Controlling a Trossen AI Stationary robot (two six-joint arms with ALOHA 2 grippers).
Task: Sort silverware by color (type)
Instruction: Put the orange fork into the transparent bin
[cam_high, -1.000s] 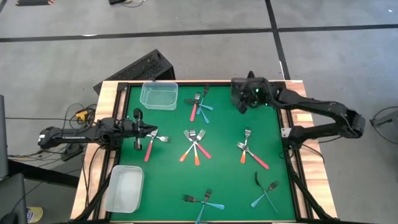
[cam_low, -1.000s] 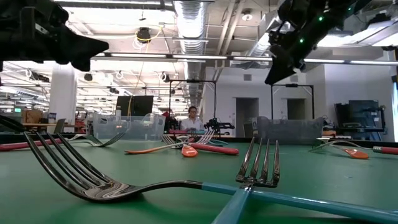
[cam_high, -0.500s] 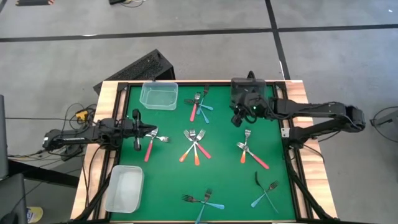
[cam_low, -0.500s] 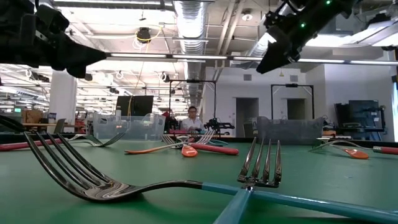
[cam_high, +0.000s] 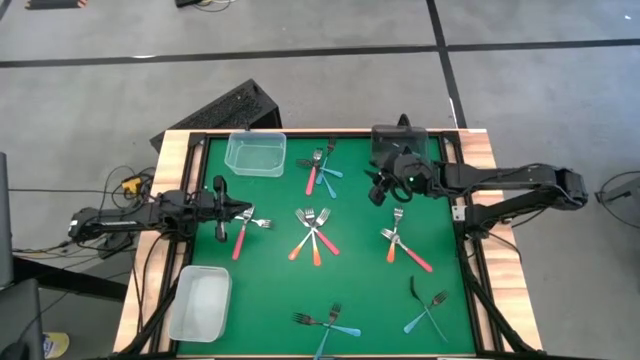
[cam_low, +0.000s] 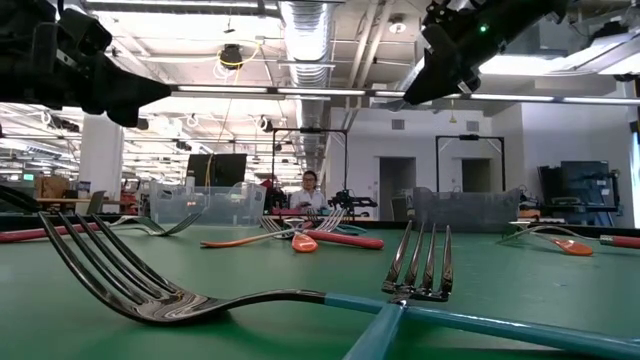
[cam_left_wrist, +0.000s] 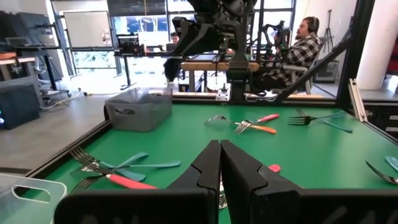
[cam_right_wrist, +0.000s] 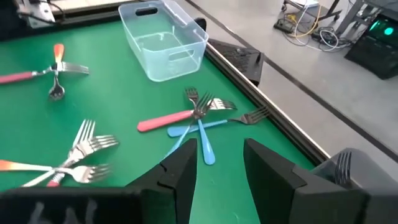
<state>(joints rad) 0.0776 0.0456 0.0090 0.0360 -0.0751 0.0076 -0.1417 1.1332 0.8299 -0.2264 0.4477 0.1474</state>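
Two arms stood ready: our right gripper (cam_high: 378, 190), fingers apart and empty, hung at one o'clock, reaching toward the pink-and-blue forks (cam_right_wrist: 193, 118); next we needed descent. Left gripper (cam_high: 221, 226) closed, nine o'clock.

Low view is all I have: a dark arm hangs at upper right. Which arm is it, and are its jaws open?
Observer: It is the right arm. Its wrist view shows the right gripper with jaws open and nothing between them.
Operator: What is it facing?
Observer: A pink-handled fork crossed with blue-handled forks, close to the clear bin.
Operator: And the other arm?
Observer: The left gripper has its jaws shut, at the table's left side by a pink fork.
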